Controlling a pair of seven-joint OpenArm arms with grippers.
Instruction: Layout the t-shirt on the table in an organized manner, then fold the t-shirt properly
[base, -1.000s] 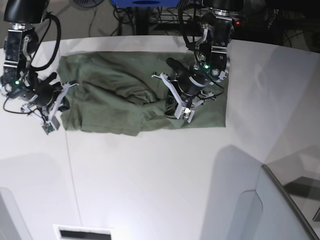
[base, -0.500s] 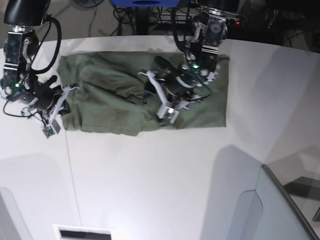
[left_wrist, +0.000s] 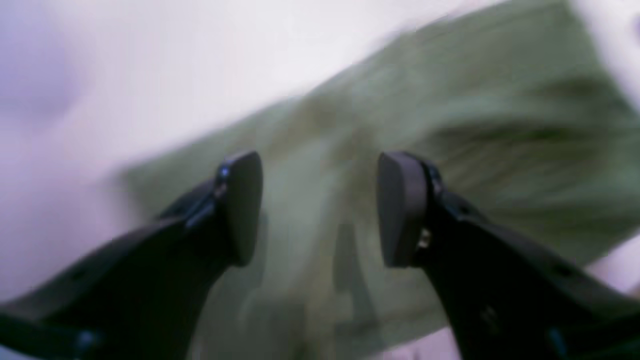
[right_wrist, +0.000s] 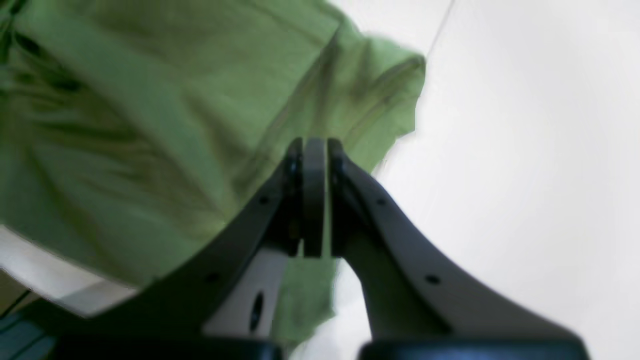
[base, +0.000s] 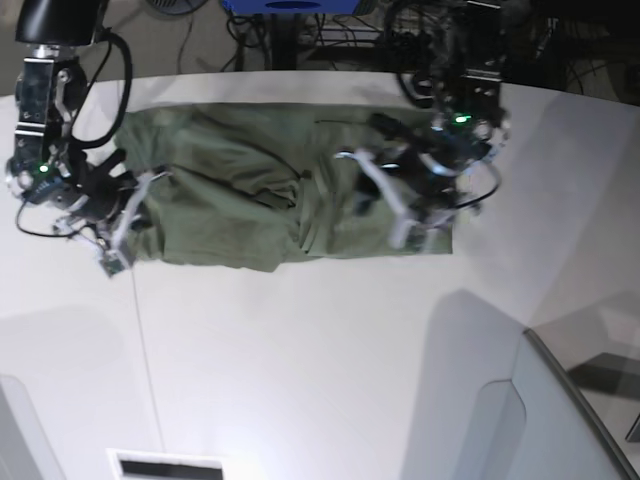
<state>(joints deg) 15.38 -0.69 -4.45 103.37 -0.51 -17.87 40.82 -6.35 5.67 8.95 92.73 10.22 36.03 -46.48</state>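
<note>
The right gripper (right_wrist: 314, 200) is shut and empty above the t-shirt (base: 240, 200) on the table, while the left gripper (left_wrist: 320, 210) stands apart above it.

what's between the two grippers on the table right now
In the base view, only the t-shirt spans the stretch between the right gripper and the left gripper, bunched into folds near its middle. The table holds nothing else there.

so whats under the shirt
Only the white table shows around the shirt. The shirt lies bunched and layered, so anything beneath its folds is covered and cannot be seen.
</note>
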